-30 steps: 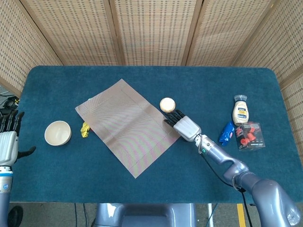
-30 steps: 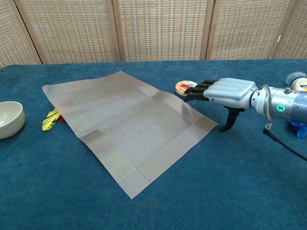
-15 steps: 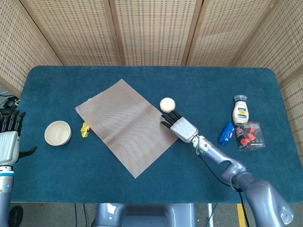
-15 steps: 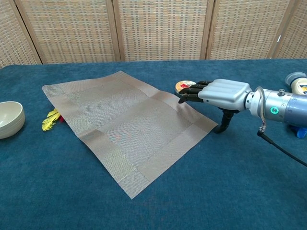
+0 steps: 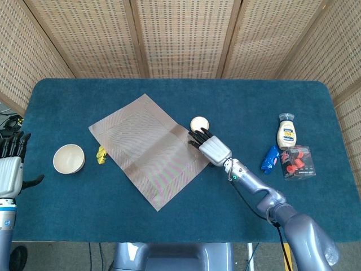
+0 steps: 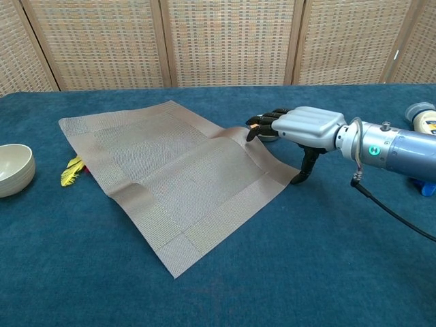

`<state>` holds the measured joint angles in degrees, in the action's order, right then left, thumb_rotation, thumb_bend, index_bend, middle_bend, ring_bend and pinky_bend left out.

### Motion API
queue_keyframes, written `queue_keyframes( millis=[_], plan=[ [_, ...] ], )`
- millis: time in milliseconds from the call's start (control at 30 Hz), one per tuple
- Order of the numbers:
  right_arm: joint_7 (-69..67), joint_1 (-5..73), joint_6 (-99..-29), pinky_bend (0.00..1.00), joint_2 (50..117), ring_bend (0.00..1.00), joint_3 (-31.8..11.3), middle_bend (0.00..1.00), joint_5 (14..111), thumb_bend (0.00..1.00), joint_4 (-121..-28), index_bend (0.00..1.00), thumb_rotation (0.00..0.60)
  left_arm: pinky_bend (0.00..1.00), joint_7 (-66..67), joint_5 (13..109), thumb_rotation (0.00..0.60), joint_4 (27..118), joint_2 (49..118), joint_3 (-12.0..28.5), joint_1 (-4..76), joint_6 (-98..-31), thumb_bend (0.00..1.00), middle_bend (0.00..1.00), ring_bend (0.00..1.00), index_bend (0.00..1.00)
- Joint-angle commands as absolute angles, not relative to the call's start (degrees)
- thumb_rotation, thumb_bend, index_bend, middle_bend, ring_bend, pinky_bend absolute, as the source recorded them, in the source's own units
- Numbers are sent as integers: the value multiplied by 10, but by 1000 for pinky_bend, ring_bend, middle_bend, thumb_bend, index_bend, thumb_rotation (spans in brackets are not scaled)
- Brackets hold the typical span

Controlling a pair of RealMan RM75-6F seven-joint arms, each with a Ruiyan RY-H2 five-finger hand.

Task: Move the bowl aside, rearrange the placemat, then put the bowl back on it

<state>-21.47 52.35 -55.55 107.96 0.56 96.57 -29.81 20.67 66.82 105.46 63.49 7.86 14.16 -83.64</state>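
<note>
Placemat: flat on blue table, centre-left, skewed. Right hand: at mat's 3 o'clock edge, fingers extended and close together, tips touching the rippled edge. Bowl: at mat's 9 o'clock, apart. Left hand: table's 9 o'clock edge, fingers straight, holding nothing.

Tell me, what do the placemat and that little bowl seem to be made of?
The placemat looks like woven vinyl or similar fibre: a fine mesh texture, faintly shiny, thin enough to ripple where the right hand pushes its edge. The bowl looks like matte cream ceramic or plastic, smooth and plain; the pictures can't settle which.
</note>
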Motion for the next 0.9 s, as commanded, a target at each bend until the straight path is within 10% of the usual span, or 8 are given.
queue_keyframes(
  millis=[33,900],
  plan=[
    [-224,525,-562,0,1082,0,6,0,964,241,-296,206,600,0,207,668,600,1054,635,79,141,-836,0,0,0,0],
    [-248,532,-569,96,1087,0,28,0,968,535,-270,397,600,0,208,679,600,1055,634,81,137,-831,0,0,0,0]
  ],
)
